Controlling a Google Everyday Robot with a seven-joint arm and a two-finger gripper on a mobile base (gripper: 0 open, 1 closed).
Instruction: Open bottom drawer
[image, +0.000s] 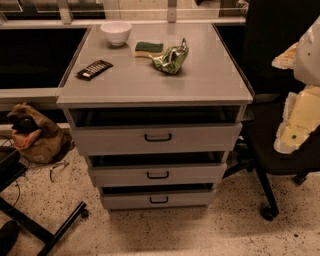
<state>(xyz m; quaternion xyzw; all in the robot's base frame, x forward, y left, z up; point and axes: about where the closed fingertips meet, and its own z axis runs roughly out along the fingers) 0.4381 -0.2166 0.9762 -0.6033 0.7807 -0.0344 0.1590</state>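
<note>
The grey cabinet (155, 92) has three drawers stacked under its top. The bottom drawer (125, 201) is the lowest and smallest front, with a small dark loop handle (159, 200) at its centre. A dark gap shows above its front, as above the middle drawer (120, 176) and the top drawer (110, 140). My gripper (300, 117) shows as pale white and yellow parts at the right edge. It is higher than the cabinet's top, well to the right of and above the bottom drawer, and touches nothing on the cabinet.
On the cabinet top lie a white bowl (116, 32), a sponge (148, 48), a crumpled green bag (171, 58) and a black remote-like bar (94, 69). A black office chair (265, 130) stands to the right. A brown bag (37, 135) and a dark chair base (45, 222) are on the floor to the left.
</note>
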